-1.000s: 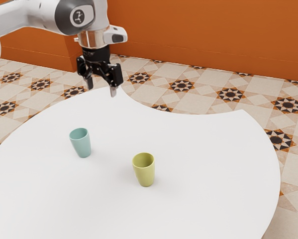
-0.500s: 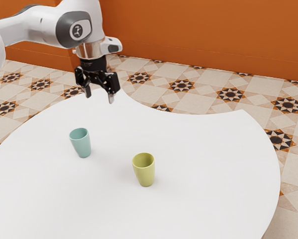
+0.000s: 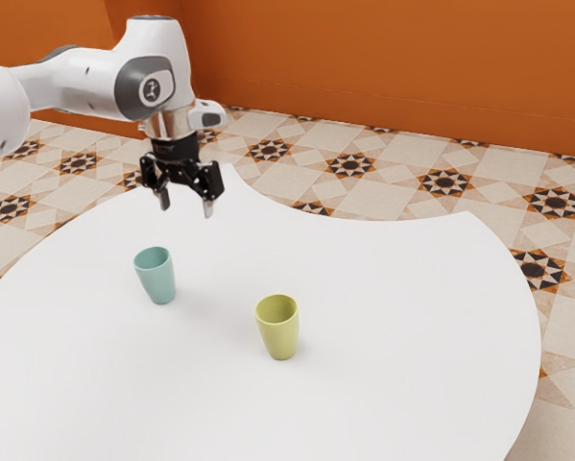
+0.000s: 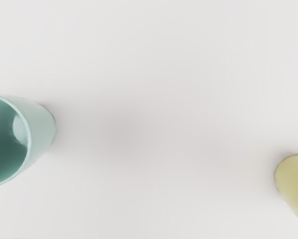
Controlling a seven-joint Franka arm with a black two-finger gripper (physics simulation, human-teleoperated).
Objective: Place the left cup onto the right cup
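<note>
Over the last second the gripper (image 3: 185,206) is dropping lower and drifting toward the exterior view's left, so it is now hanging above the far part of the white table (image 3: 412,317), nearer the teal cup (image 3: 155,275) than it was. The two cups are not shifting at all between the earlier pictures and this one. Its black fingers are standing well apart with nothing between them, pointing down at bare tabletop. The teal cup is sitting upright on the table, toward the exterior view's left and nearer the camera than the hand, and by the task sentence it is probably the one to be lifted. The yellow-green cup (image 3: 277,327) is standing upright too, toward the exterior view's right of the teal one and well apart from it, and it is probably serving as the base. In the wrist view the teal cup (image 4: 9,139) is showing its open mouth off to one side of the hand and the yellow-green cup (image 4: 294,186) is peeking in at the opposite side, with plain table lying directly under the hand. That suggests the arm is closing in on the teal cup but is not yet lined up over it. No grasp is under way and the stacking is not yet begun. The hand is probably needing to travel further toward the teal cup and then descend around its rim.
</note>
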